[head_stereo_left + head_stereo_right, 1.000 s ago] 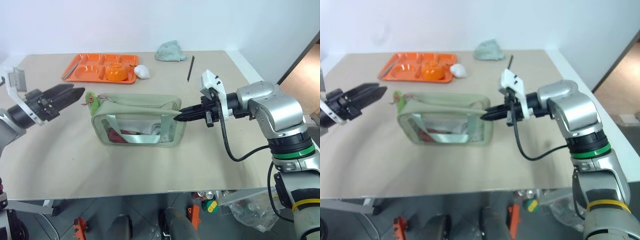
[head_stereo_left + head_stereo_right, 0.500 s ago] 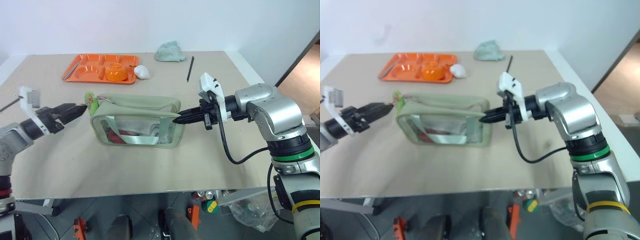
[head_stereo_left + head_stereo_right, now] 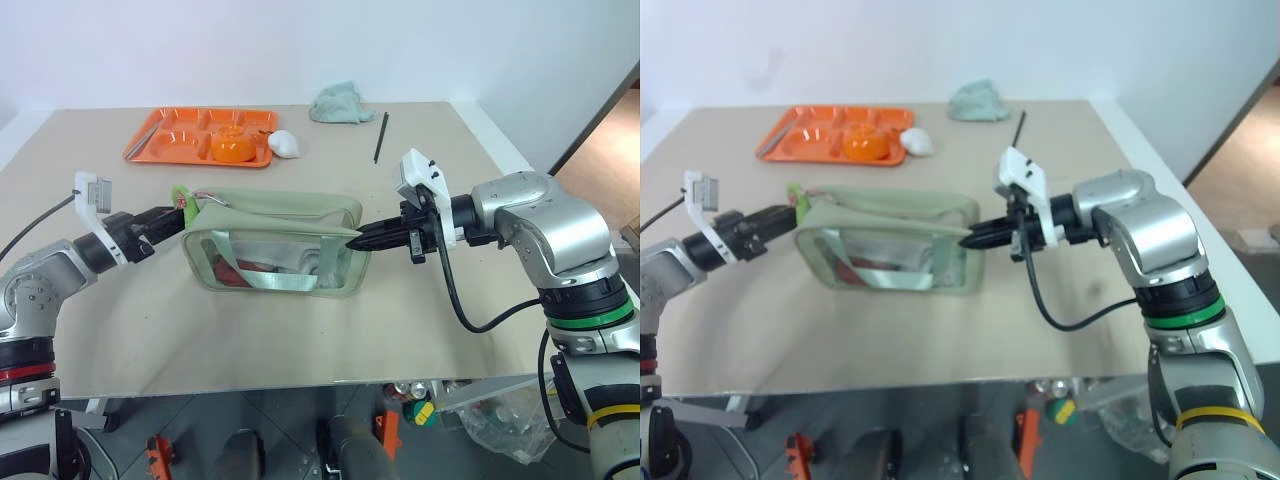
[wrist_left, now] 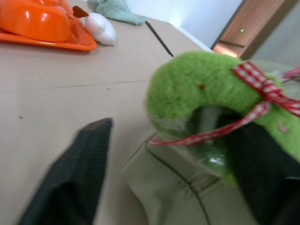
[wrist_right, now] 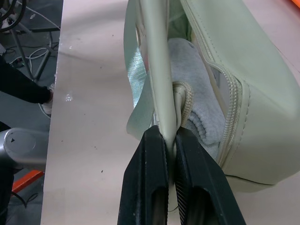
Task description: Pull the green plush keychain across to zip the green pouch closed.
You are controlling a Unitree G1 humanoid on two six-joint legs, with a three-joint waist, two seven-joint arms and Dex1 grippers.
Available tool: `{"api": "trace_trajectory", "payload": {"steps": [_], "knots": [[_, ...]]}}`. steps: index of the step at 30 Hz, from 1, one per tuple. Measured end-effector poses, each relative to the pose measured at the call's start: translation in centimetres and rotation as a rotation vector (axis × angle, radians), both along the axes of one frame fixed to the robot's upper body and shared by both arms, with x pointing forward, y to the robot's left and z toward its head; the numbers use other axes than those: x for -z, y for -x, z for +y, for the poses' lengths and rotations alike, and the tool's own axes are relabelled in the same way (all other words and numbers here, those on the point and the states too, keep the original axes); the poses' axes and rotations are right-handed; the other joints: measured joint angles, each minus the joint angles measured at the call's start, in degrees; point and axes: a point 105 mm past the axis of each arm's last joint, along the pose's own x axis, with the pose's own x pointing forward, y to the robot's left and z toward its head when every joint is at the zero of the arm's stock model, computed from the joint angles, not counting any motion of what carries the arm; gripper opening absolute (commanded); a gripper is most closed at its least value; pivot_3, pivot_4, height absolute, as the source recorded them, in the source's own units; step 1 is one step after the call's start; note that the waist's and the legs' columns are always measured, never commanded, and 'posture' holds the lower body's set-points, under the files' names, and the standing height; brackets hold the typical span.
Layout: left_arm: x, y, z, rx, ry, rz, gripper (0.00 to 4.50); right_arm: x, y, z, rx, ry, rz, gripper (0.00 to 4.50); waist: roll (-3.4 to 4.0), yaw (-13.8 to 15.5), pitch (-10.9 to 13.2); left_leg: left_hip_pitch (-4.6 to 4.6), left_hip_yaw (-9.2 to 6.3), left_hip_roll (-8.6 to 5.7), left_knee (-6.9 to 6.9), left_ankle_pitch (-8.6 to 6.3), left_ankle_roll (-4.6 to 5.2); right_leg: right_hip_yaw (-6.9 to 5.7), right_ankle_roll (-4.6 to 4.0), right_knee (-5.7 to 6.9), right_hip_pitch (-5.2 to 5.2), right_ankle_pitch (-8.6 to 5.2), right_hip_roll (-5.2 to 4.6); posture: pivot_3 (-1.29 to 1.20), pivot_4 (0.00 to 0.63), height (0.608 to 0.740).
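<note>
**Pouch held at one end, plush keychain between fingers at the other**

While lying lengthwise on the beige table (image 3: 300,330), green pouch (image 3: 275,240): pale sage, clear side panel, webbing strap, zipper top unclosed, grey towel and reddish item visible inside.

Green plush keychain (image 4: 206,89): lime fuzzy charm with red-and-white checked ribbon, at the pouch's left end, at the zipper's start.

Left end effector (image 3: 165,218): level, aimed at the pouch's left end; fingers parted either side of the keychain, one black finger (image 4: 79,164) clear of the plush on the near side, the other dark behind the charm; contact not discernible.

Right end effector (image 5: 169,154): clamped tight on the pouch's right end, pinching the pale edge strip and a small loop at the zipper's end.

Rear of table: orange compartment tray (image 3: 160,140) with an orange bowl (image 3: 232,146); white rounded object (image 3: 284,143) just beside the tray; pale teal cloth (image 3: 340,102); thin black stick (image 3: 381,137), apart from the cloth.
</note>
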Motion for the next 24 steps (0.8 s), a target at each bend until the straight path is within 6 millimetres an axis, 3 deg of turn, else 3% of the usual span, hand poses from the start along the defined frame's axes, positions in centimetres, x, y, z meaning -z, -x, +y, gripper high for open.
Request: {"api": "trace_trajectory", "payload": {"steps": [1,6,19,24], "knots": [[0.1,0.1,-0.1,0.007,0.009,0.009,1.84,0.0,0.0,0.0,0.0,-0.001,0.0,0.0,0.0,0.0,0.0,0.0,0.0,0.0,0.0,0.0,0.0,0.0,0.0,0.0,0.0,0.0,0.0,0.0,0.15,0.74],[-0.2,0.3,-0.2,0.021,0.032,0.015,0.1,0.0,0.0,0.0,0.001,-0.003,0.0,0.0,0.0,0.0,0.0,0.0,-0.01,0.0,0.0,0.0,0.0,-0.01,0.0,0.0,0.0,0.0,0.0,0.0,0.15,0.74],[-2.5,0.1,0.3,-0.011,0.031,-0.072,0.02,0.0,-0.1,0.2,-0.003,-0.012,0.001,0.0,0.0,0.0,0.0,0.01,-0.02,0.01,0.0,0.0,0.0,-0.02,0.0,0.01,0.01,0.0,0.01,0.0,0.15,0.74],[-5.8,-0.2,-0.7,0.024,0.026,-0.177,0.02,0.0,-0.1,0.2,-0.006,-0.014,-0.004,0.0,-0.01,0.0,0.0,0.01,0.01,0.0,0.0,0.0,-0.01,0.01,0.0,0.01,0.01,0.0,0.01,0.0,0.15,0.74]]}}
